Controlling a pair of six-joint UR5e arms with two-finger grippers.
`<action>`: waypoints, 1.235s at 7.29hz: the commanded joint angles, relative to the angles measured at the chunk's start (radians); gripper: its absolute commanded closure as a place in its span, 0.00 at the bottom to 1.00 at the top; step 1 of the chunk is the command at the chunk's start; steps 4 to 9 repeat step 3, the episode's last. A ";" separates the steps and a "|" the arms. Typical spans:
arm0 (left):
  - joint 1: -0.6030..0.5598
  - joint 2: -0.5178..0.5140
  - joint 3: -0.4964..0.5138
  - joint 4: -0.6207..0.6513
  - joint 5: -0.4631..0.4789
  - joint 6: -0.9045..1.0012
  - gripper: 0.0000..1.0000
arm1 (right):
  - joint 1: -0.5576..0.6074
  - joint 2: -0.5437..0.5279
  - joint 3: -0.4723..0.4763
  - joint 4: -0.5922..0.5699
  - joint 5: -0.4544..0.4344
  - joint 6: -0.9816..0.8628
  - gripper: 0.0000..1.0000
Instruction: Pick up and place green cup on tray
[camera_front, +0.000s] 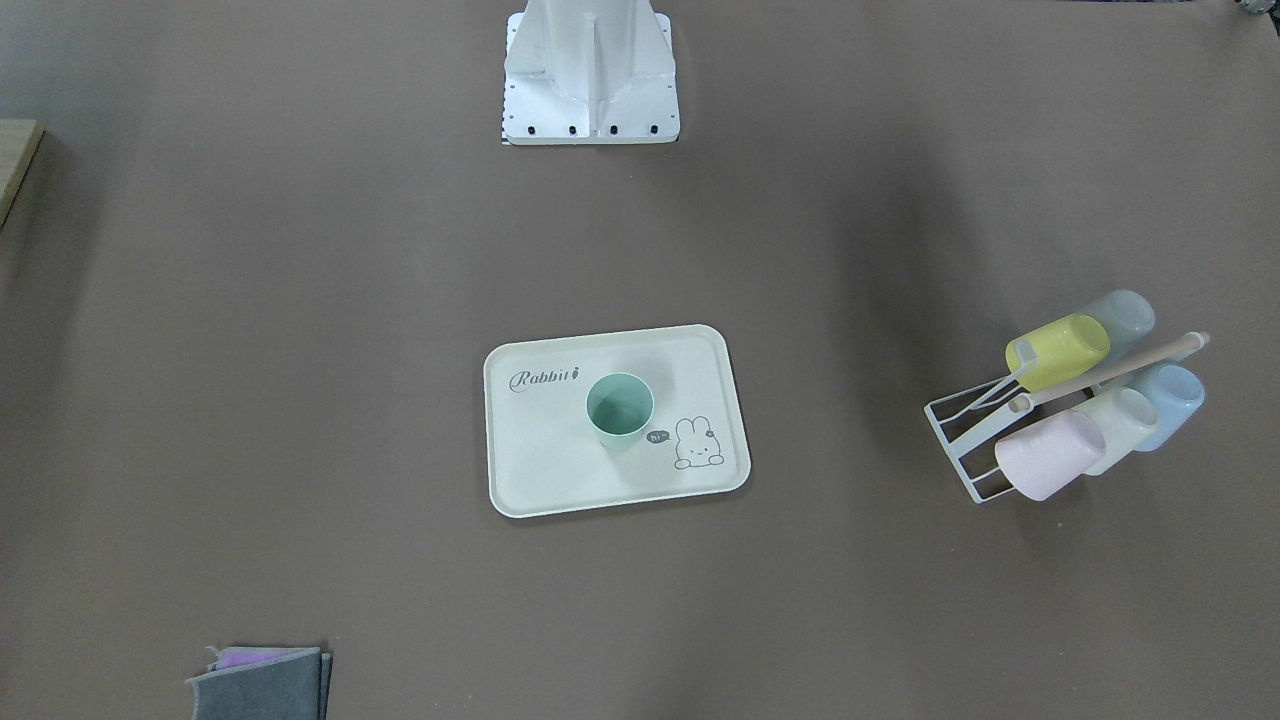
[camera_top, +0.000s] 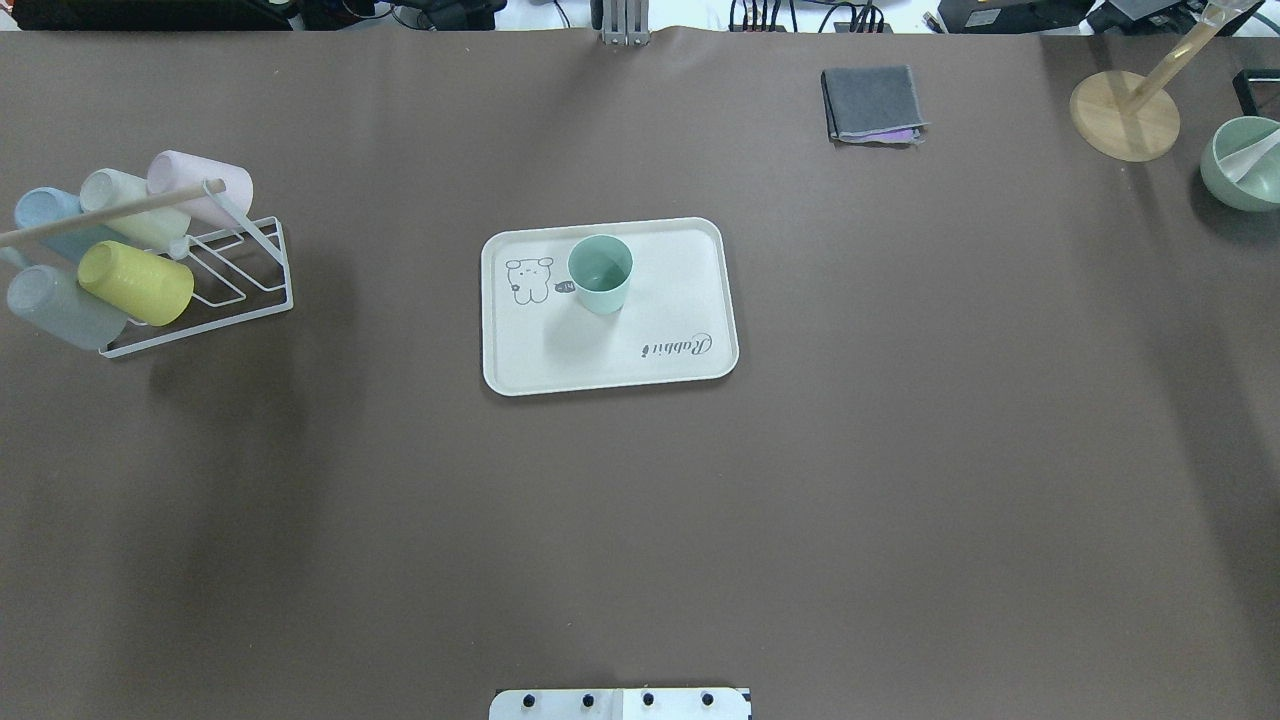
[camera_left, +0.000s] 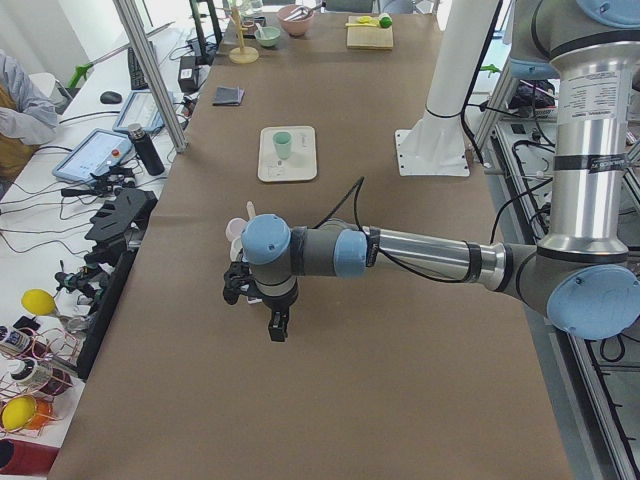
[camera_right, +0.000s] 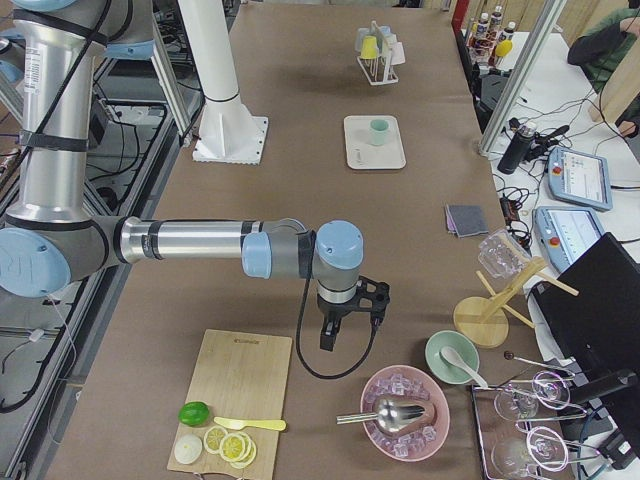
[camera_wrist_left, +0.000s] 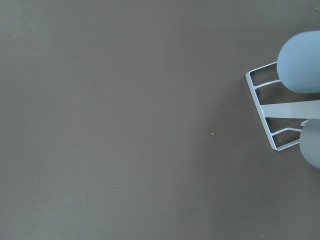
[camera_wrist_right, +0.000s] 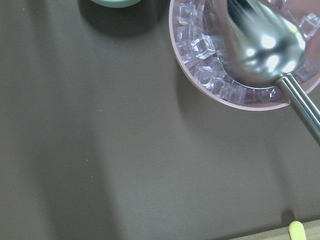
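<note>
1 green cup (camera_front: 619, 410) upright on tray (camera_front: 545, 462); left pincer (camera_left: 277, 326), right pincer (camera_right: 328, 338): empty, open or closed untellable.

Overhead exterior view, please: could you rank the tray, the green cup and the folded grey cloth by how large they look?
1. tray, clearly the largest.
2. folded grey cloth.
3. green cup, a little smaller than the cloth; it is seen mostly from above.
</note>
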 joint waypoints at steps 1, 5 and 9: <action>-0.001 0.006 0.000 0.013 0.000 -0.002 0.02 | -0.024 0.098 -0.103 0.001 0.001 0.001 0.00; 0.004 0.041 0.014 0.015 -0.009 -0.005 0.02 | -0.041 0.164 -0.169 0.005 0.007 0.001 0.00; 0.004 0.041 0.014 0.015 -0.009 -0.005 0.02 | -0.041 0.164 -0.169 0.005 0.007 0.001 0.00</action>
